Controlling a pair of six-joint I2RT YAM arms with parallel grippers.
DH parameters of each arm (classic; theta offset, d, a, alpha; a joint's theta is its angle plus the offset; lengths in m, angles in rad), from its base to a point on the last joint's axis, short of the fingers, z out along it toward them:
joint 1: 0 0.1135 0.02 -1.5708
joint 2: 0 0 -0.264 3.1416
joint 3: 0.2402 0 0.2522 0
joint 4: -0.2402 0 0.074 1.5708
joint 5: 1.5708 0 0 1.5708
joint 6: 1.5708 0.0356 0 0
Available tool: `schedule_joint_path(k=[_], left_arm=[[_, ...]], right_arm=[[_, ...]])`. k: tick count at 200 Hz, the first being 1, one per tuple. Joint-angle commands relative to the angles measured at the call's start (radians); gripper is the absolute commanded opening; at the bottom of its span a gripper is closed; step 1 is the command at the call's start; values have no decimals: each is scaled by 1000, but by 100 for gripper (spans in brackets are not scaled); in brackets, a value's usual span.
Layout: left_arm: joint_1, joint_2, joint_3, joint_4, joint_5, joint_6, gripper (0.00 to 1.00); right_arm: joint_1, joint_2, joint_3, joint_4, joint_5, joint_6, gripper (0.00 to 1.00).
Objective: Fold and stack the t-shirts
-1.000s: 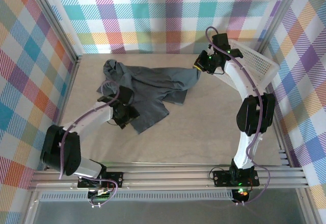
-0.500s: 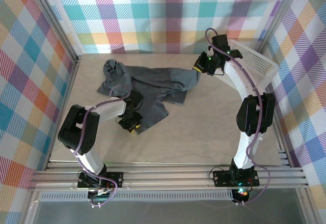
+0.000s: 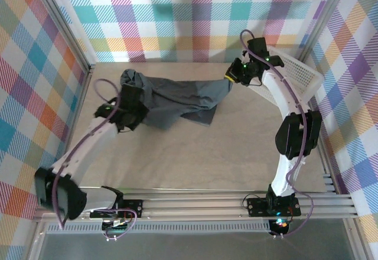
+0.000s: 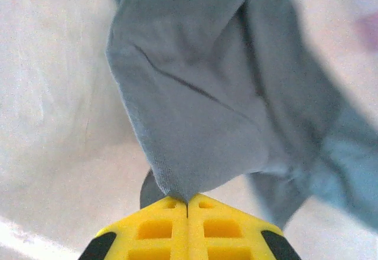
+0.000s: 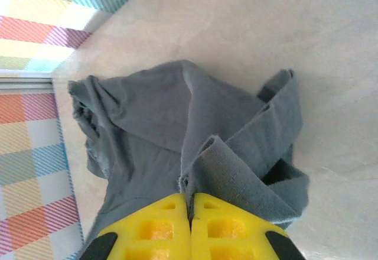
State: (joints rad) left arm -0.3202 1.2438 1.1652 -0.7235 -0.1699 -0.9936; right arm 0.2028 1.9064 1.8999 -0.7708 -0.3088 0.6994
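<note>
We see the slate blue-grey short-sleeved t-shirt as soft, matt knitted cloth, creased and with a fine fuzzy grain up close. The pale beige counter looks smooth and matt, faintly mottled. On the left pincer and the right pincer, the yellow recessed pads are moulded plastic with a slight sheen. The white lattice basket is smooth plastic, and the grooved silver frame rails are dull brushed metal

1 t-shirt is stretched across the table at upper centre; the basket is set at upper right.
</note>
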Motion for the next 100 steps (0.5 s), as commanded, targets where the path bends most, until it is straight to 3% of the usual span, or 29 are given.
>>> schedule_joint_path(k=[1, 41, 100], left_arm=[[84, -55, 83, 23, -26, 53, 0], [251, 8, 330, 143, 80, 62, 0], [367, 210, 726, 216, 172, 49, 0]], right_arm=[[-18, -55, 112, -23, -44, 31, 0], [-56, 40, 351, -59, -77, 67, 0], [-121, 179, 734, 29, -162, 163, 0]])
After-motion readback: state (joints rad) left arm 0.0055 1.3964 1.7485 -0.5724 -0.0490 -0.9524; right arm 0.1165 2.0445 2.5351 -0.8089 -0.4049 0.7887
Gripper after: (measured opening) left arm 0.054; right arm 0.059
